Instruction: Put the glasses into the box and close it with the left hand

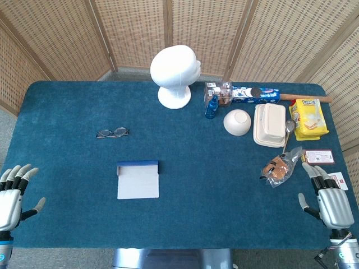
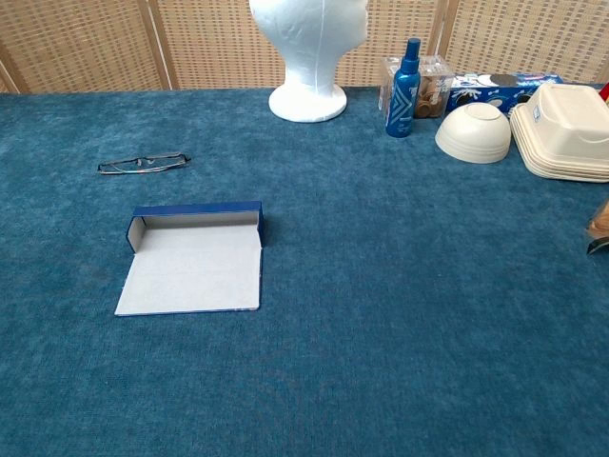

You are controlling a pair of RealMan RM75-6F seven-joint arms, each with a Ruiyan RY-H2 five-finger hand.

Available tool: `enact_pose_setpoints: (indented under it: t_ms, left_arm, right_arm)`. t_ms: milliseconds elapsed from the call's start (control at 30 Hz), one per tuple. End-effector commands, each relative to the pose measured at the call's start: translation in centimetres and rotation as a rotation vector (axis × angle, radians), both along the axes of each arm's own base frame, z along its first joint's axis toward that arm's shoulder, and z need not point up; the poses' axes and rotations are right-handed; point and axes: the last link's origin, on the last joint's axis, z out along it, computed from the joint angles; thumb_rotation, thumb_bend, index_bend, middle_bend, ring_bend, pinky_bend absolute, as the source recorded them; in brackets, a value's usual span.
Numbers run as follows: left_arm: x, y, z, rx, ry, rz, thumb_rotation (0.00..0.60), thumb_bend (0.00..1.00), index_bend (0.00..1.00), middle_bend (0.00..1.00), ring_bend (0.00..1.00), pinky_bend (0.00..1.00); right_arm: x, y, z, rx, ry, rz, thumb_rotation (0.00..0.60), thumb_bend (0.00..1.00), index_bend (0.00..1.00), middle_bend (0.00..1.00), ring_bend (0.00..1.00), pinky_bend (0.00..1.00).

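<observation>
Dark-framed glasses (image 1: 112, 133) (image 2: 144, 164) lie folded on the blue cloth, left of centre. Nearer to me sits the blue box (image 1: 137, 179) (image 2: 194, 257), open, its white lid flap laid flat toward the front. My left hand (image 1: 12, 193) hovers over the table's near left corner, fingers spread, holding nothing, well away from both objects. At the near right corner my right hand (image 1: 328, 197) is likewise open and empty. Neither hand shows in the chest view.
A white foam head (image 1: 174, 73) stands at the back centre. To the right are a blue spray bottle (image 1: 211, 107), a white bowl (image 1: 237, 122), a foam clamshell container (image 1: 270, 125), a yellow snack bag (image 1: 308, 119), a spoon and a bagged pastry (image 1: 280, 166). Wicker screens surround the table.
</observation>
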Motion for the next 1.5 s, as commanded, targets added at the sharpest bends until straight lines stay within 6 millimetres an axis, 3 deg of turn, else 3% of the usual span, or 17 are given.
enact_pose_setpoints:
  t_ms: [33,667,867,933,1033,1100,1500]
  left_arm:
    - [0.0,0.3,-0.1,-0.008,0.001,-0.001,0.6,0.24,0.16,0.13,0.06,0.0]
    - [0.7,1.9,-0.1,-0.026,0.001,-0.047,0.6,0.24,0.16,0.14,0.09,0.03]
    - [0.9,3.6,-0.4,-0.047,-0.019,-0.055,0.6,0.24,0.19,0.15,0.1,0.06]
    - [1.1,5.0,-0.5,-0.075,-0.031,-0.062,0.6,0.24,0.21,0.15,0.1,0.07]
    - [1.9,9.0,-1.3,-0.152,-0.125,-0.073,0.6,0.24,0.23,0.16,0.11,0.1]
    - [2.1,10.2,-1.4,-0.18,-0.136,-0.076,0.6,0.24,0.24,0.17,0.12,0.11]
    - [4.6,19.6,-5.4,-0.364,-0.048,-0.043,0.6,0.24,0.24,0.16,0.11,0.11]
  right_arm:
    - [0.0,-0.1,0.1,-0.004,0.003,0.002,0.562,0.45,0.04,0.17,0.13,0.27]
    - [0.2,0.4,0.5,-0.026,0.004,-0.001,0.565,0.45,0.04,0.17,0.13,0.27]
    - [0.2,0.4,0.8,-0.03,0.012,-0.014,0.566,0.45,0.05,0.17,0.13,0.27]
    - [0.2,0.4,0.9,-0.032,0.011,-0.021,0.565,0.45,0.05,0.17,0.13,0.27]
    - [-0.1,0.5,1.0,-0.044,0.013,-0.043,0.565,0.45,0.05,0.17,0.13,0.27]
    - [-0.2,0.5,1.0,-0.045,0.015,-0.05,0.564,0.45,0.05,0.17,0.13,0.27]
    - [-0.8,0.5,1.9,-0.076,0.036,-0.105,0.565,0.45,0.05,0.17,0.13,0.27]
